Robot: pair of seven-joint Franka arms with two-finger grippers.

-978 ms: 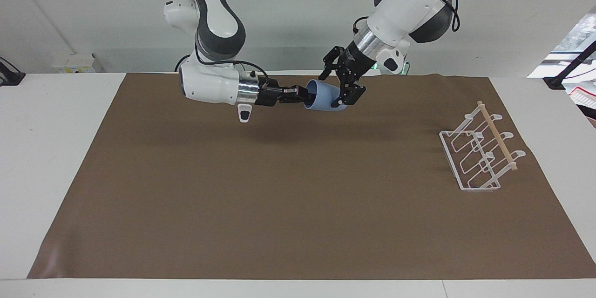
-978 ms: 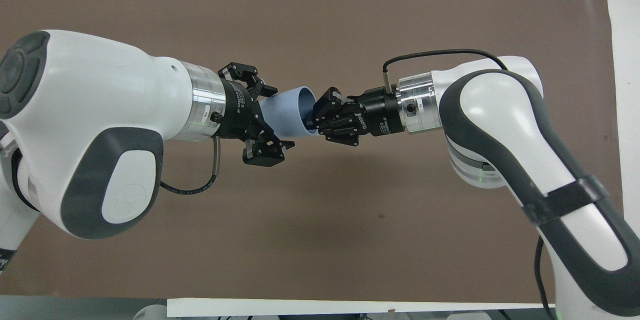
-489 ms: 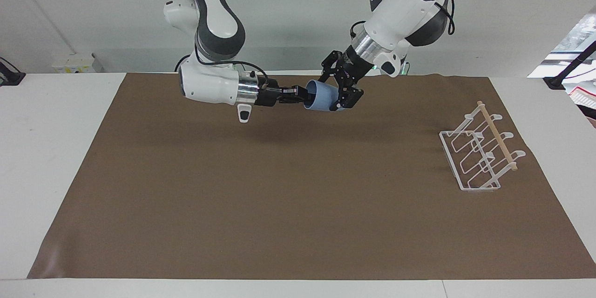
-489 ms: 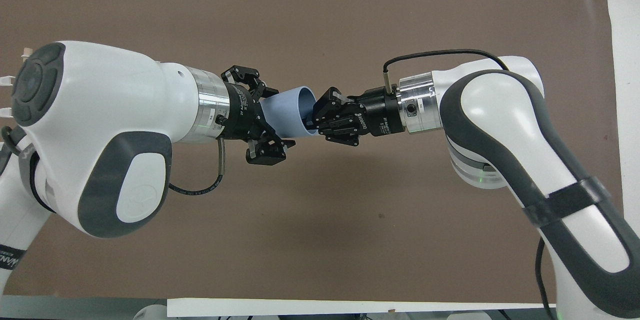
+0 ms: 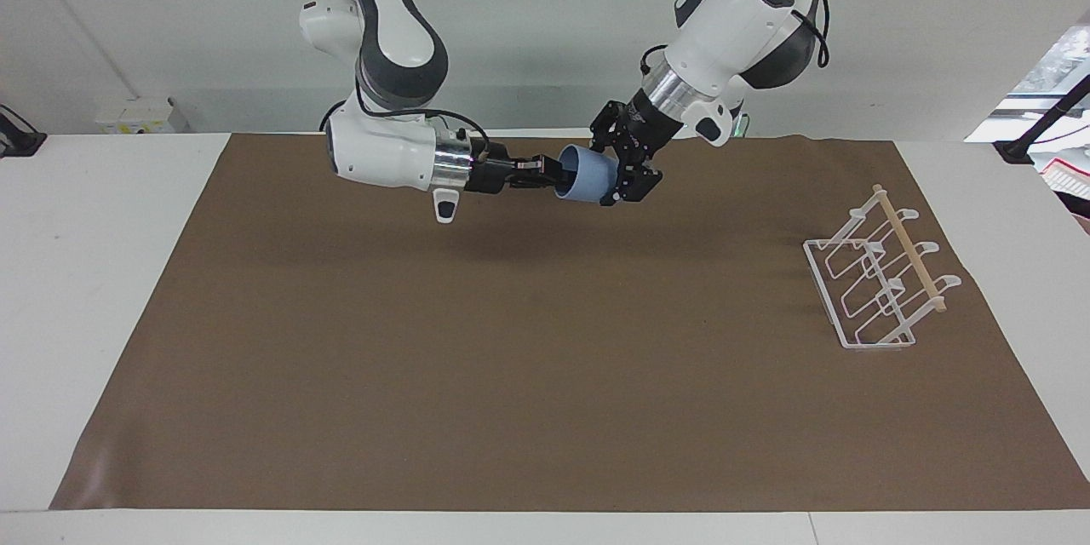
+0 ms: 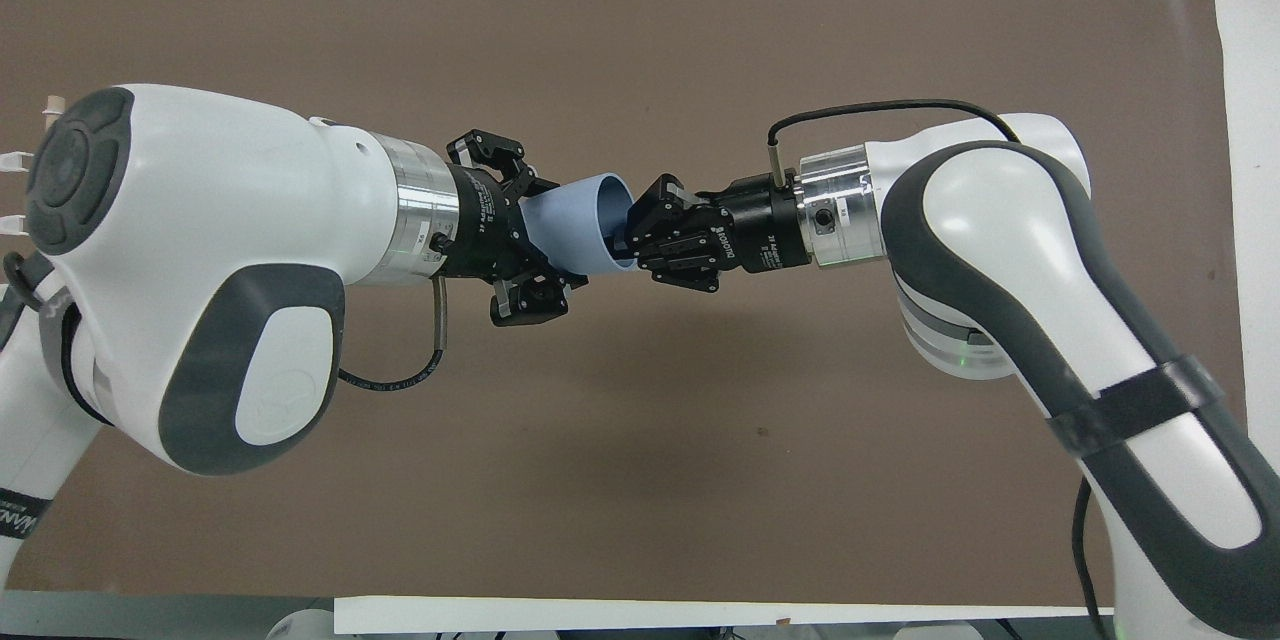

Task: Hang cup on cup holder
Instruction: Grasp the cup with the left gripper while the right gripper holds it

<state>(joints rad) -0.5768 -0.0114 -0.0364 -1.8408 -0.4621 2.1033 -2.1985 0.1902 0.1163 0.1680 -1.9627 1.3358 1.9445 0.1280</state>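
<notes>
Robot lab, bare walls, brown mat (image 5: 545, 341)

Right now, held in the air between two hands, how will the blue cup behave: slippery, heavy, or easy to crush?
The cup looks like thin plain plastic, so probably light and somewhat squeezable. Its smooth tapered wall may slip. Laid down sideways, it would likely roll.

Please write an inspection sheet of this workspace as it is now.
Surface: white table under a brown mat.
Job's things: blue cup in the air, on its side; white rack on the mat at the left arm's end, no cup on it.
Clutter: nothing seen.
Grippers: right gripper shut on the cup's rim; left gripper closed around the cup's base.
Cables: black cable loops under the left wrist.
Surroundings: pale wall.
</notes>
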